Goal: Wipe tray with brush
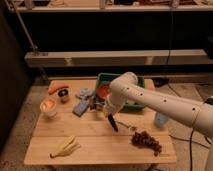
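The black brush (pixel 113 123), held tilted in the gripper (pixel 107 111), hangs just in front of the green tray (pixel 139 81).
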`<state>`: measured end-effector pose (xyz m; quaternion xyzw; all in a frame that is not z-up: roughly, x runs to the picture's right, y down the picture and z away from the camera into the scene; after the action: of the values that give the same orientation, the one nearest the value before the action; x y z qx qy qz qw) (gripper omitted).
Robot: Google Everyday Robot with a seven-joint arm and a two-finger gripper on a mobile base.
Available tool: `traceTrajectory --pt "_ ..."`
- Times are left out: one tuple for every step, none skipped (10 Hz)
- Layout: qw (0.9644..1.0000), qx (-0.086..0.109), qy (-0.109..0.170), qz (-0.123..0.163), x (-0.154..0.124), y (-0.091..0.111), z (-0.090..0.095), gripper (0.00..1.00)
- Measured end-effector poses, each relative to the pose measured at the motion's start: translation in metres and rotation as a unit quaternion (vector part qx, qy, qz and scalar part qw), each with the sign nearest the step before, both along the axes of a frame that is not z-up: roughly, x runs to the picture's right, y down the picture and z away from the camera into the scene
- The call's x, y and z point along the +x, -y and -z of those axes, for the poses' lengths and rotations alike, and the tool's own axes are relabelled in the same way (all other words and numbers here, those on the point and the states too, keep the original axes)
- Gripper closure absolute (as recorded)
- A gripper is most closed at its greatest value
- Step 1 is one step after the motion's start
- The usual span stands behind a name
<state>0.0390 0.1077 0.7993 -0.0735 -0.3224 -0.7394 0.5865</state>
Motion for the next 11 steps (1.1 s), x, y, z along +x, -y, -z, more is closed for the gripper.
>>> traceTrajectory --pt "0.9999 0.005 -0.002 -0.010 0.015 0.017 -0.003 1.00" --pt "0.9997 0.012 -0.003 -0.023 0.027 0.034 0.000 1.00" --pt "0.9994 0.017 -0.002 -0.031 0.032 0.043 0.004 1.00" --pt "0.9986 0.026 -0.002 -0.045 0.043 0.053 0.012 1.00" --pt "0.9978 0.032 -0.005 -0.058 0.055 0.060 0.018 1.00" --pt "0.9971 0.034 -0.014 -0.067 0.066 0.065 0.022 1.00" --pt "0.9955 0.028 -0.033 -0.085 0.084 0.068 0.021 1.00" --pt "0.9939 0.024 -0.045 -0.097 0.096 0.068 0.017 1.00" --pt "0.9917 0.016 -0.060 -0.113 0.113 0.063 0.011 1.00" --pt "0.9885 0.009 -0.077 -0.130 0.131 0.059 0.004 1.00" --pt "0.9855 0.002 -0.092 -0.143 0.144 0.054 -0.004 1.00"
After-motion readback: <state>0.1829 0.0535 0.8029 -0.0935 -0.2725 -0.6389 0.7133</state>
